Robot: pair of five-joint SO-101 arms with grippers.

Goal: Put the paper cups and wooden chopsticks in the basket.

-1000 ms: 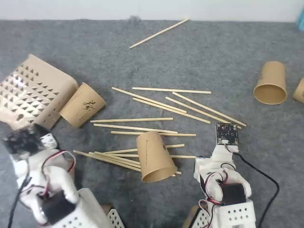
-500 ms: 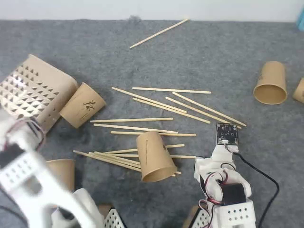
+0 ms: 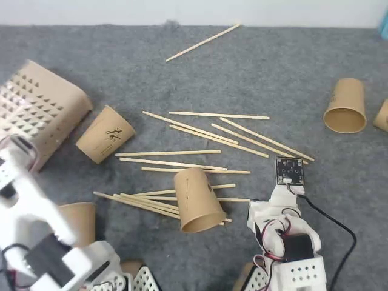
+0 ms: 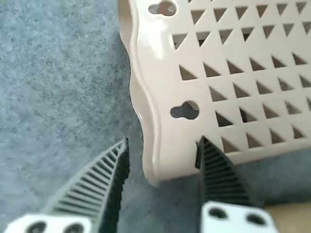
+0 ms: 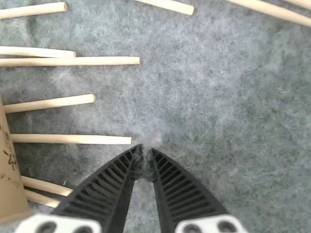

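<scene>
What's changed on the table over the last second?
The left gripper swung to the basket, and its open jaws are now astride the rim. The basket slid slightly toward the far left. The right gripper, chopsticks and paper cups stayed put.

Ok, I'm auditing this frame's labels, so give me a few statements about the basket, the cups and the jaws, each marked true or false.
1. The basket stands upright. False: it lies tipped over, with a perforated wall facing up.
2. The left gripper has its jaws open astride the basket's corner. True.
3. The right gripper grips a chopstick in its jaws. False: the jaws are shut on nothing, over the carpet.
4. A paper cup lies across chopsticks. True.
</scene>
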